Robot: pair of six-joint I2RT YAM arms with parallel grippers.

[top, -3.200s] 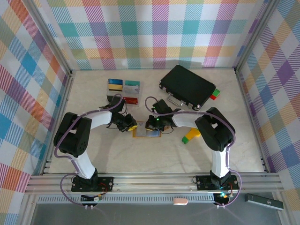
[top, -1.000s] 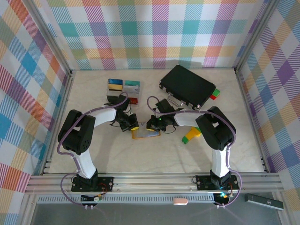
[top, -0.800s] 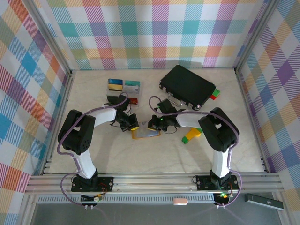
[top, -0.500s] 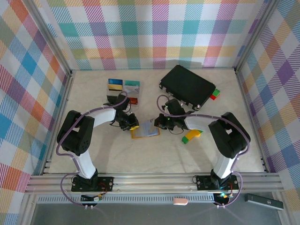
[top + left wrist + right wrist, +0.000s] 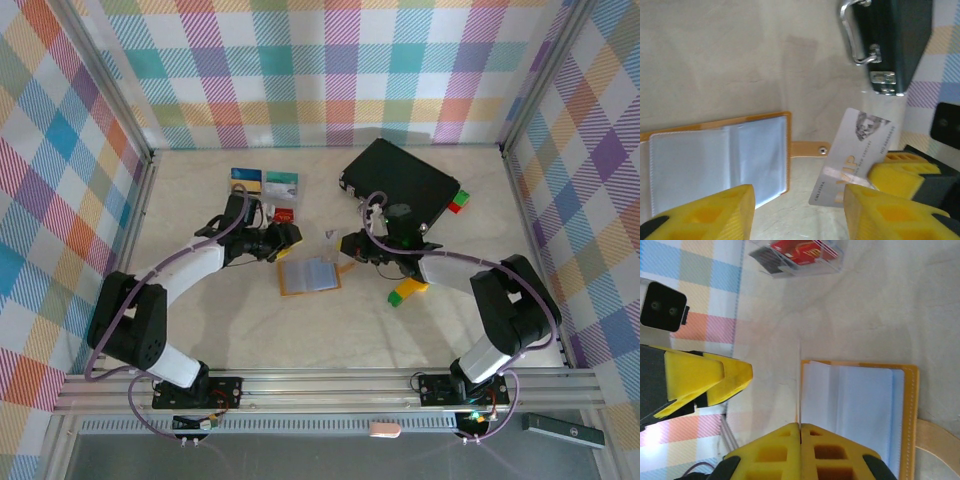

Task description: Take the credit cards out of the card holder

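Marble table [image 5: 220, 320], holder [image 5: 312, 275] unfolded. Right gripper [image 5: 800, 429] pinches 1 card [image 5: 855, 155]; left gripper [image 5: 797, 200] spread, empty. Best laid flat, far-left.

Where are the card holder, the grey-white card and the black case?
card holder [image 5: 312, 275], top view, inner pocket
grey-white card [image 5: 852, 160], left wrist view, printed face
black case [image 5: 400, 183], top view, lid

The card holder [image 5: 720, 160] is showing a leather-look tan rim and glossy, perhaps plastic, pockets; upper right, the handle [image 5: 850, 37] is gleaming like polished metal.
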